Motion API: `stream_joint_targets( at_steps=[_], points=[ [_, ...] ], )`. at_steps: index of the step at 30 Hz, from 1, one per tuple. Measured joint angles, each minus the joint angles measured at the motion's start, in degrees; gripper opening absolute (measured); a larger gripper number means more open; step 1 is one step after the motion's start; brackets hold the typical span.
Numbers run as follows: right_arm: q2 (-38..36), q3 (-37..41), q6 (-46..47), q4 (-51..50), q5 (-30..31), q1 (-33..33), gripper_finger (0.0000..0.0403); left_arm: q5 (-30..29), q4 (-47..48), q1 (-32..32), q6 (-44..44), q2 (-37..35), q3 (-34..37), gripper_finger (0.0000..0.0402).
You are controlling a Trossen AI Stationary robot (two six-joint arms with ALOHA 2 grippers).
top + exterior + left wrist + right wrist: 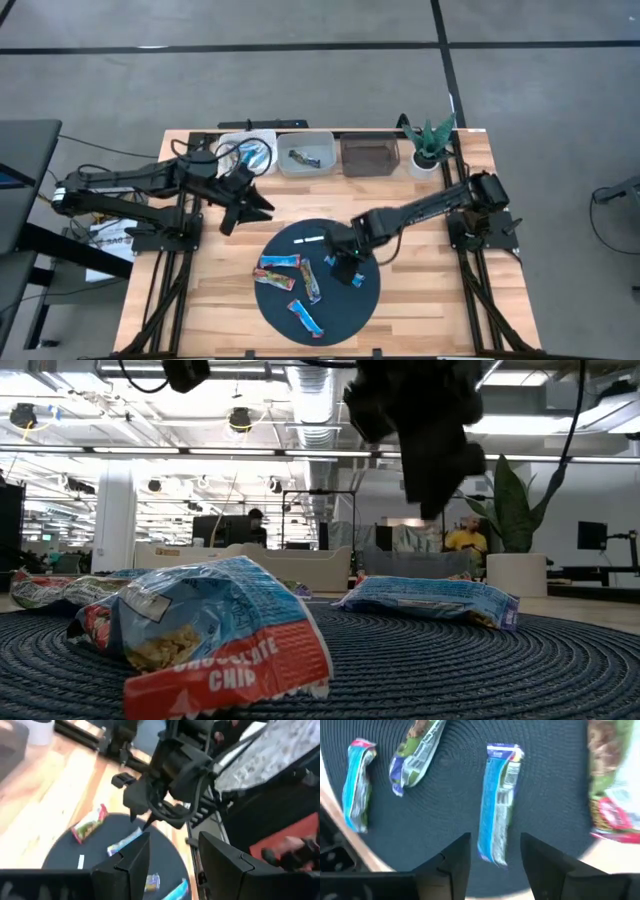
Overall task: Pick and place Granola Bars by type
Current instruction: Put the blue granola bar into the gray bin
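Note:
Several foil-wrapped granola bars lie flat on the round dark mat: an orange-red one, a blue one with red ends, a multicolour one, a blue one, and a blue one under my right gripper. My right gripper hovers open above that blue bar, with one finger on each side of the bar's near end. In the low view it is clear above the bar. My left gripper is open and empty above the bare table, left of the mat's far edge.
A thin white strip lies on the mat's far part. Along the far edge stand two white bins that hold wrapped bars, a dark bin and a potted plant. People sit in the room beyond the table.

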State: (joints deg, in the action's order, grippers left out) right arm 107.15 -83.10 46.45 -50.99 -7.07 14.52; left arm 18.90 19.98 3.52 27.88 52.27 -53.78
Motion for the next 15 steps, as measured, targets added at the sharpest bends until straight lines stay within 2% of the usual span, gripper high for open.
stream_joint_targets(
  at_steps=[5,9,15],
  points=[
    [0.0,4.2,5.7,3.8,4.8,2.4,0.0153,0.1,-0.2,-3.8,-1.2,-0.6,0.0,0.016],
    [0.0,5.7,6.0,3.7,7.1,2.8,0.0153,-0.2,2.0,-6.5,-2.6,-0.7,0.0,0.016],
    [0.0,5.7,3.0,3.9,7.4,2.8,0.0151,-4.9,14.1,-9.3,-4.1,-0.7,-0.1,0.016]
  ],
)
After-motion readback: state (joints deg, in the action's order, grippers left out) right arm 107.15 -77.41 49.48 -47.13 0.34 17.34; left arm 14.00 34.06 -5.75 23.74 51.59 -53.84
